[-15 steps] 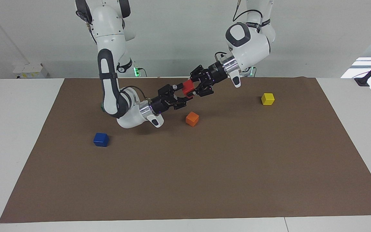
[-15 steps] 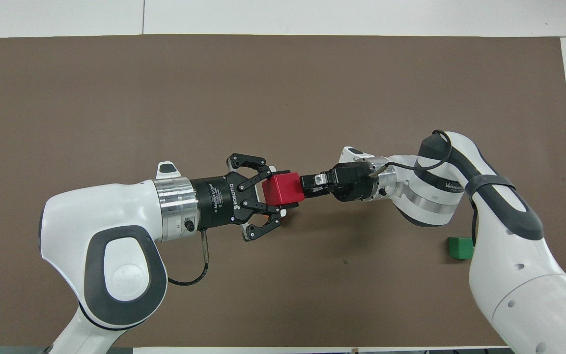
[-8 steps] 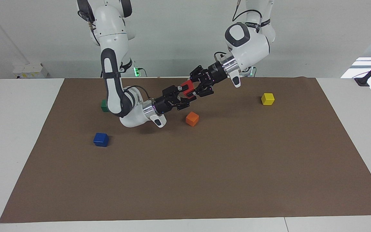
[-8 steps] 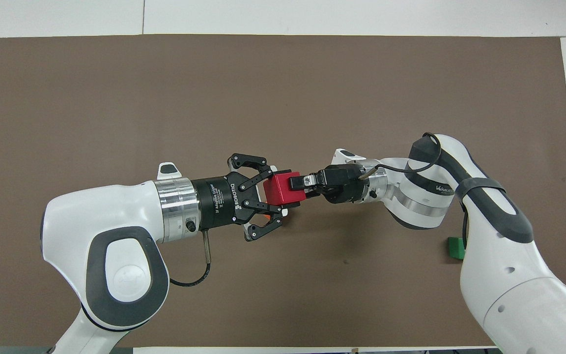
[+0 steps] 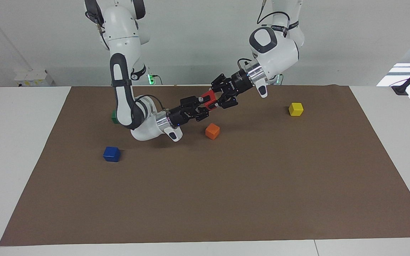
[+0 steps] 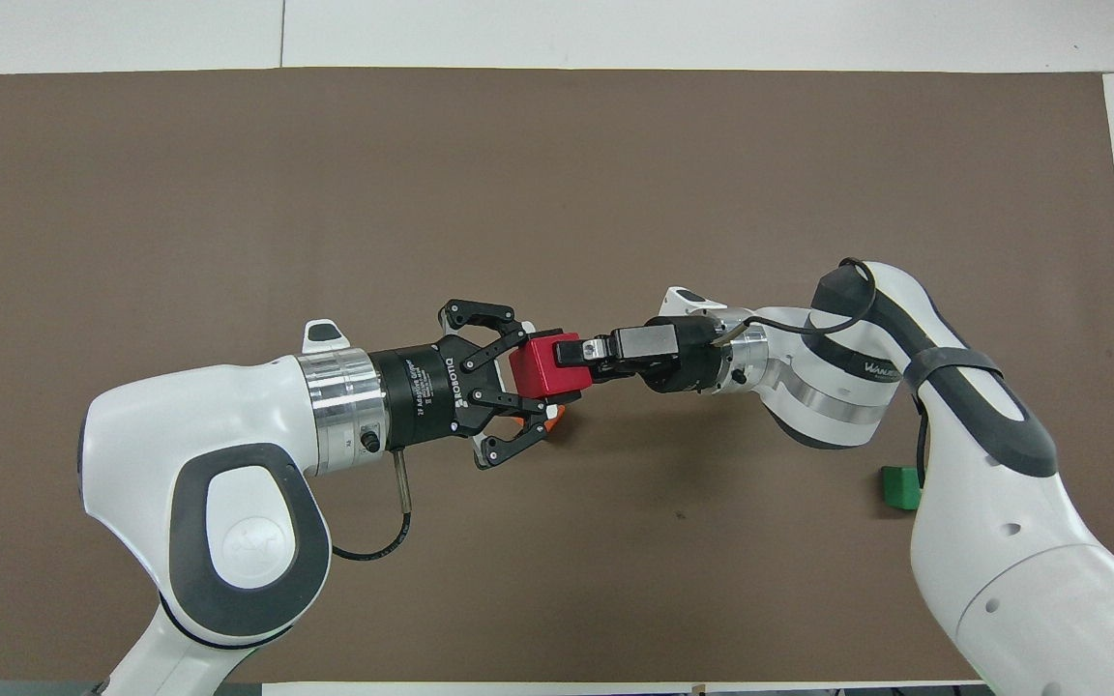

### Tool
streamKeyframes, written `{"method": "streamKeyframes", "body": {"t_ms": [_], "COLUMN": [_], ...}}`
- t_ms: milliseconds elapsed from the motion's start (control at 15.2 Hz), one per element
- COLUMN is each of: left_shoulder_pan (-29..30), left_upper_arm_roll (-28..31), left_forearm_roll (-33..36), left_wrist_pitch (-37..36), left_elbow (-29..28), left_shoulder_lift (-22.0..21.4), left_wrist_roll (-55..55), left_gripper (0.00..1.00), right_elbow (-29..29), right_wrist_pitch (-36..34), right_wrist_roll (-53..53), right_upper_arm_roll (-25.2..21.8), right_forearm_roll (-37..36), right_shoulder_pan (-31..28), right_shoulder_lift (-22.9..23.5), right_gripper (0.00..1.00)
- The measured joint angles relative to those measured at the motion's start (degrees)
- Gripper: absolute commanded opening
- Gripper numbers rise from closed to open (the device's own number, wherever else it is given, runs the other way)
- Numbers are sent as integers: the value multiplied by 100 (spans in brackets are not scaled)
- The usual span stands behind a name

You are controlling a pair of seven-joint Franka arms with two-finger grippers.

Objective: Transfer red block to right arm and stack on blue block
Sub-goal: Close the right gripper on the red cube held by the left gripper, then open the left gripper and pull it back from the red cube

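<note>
Overhead view, mid-frame: both claws, left and right, grip the red block mid-handover; left must release next.

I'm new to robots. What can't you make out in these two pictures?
- The green block: mostly hidden by the right arm in the facing view, partly in the overhead view.
- The orange block: overhead, only a sliver shows under the left gripper.
- The blue block and yellow block: absent overhead, apparently under the arms.

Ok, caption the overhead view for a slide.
Both tools grip the red block mid-air during handover.
</note>
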Motion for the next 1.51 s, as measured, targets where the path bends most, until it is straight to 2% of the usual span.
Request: {"method": "streamKeyframes", "body": {"t_ms": [131,197,723,854,1182,1314,1511], "left_shoulder_pan": [0,2,114,414,1694,2090,2598], "left_upper_arm_roll": [4,8,32,40,96,105,109], "left_forearm_roll": [-1,-4,-43,-43,55,497,1629], "left_wrist_pitch": [0,0,-106,-428,-1774,-2266,-2927], "left_elbow": [0,0,27,28,4,-48,-57], "left_shoulder_lift": [1,4,1,1,2,6,6], "left_wrist_roll": [0,0,-86,-70,565,937,1927], "left_gripper": [0,99,100,100,100,100,100], "right_elbow": [1,2,85,178,452,581,743], "right_wrist_pitch": [14,30,670,966,1681,2163,3096], "right_wrist_roll": [0,1,-24,-19,464,746,1170], "right_upper_arm_roll": [4,8,29,43,143,146,149], "right_forearm_roll": [4,12,23,23,23,22,-260], "right_shoulder_pan": [0,1,66,69,70,70,70], "right_shoulder_lift": [-1,-1,-13,-25,-227,-321,-494], "right_gripper": [0,0,0,0,0,0,0]}}
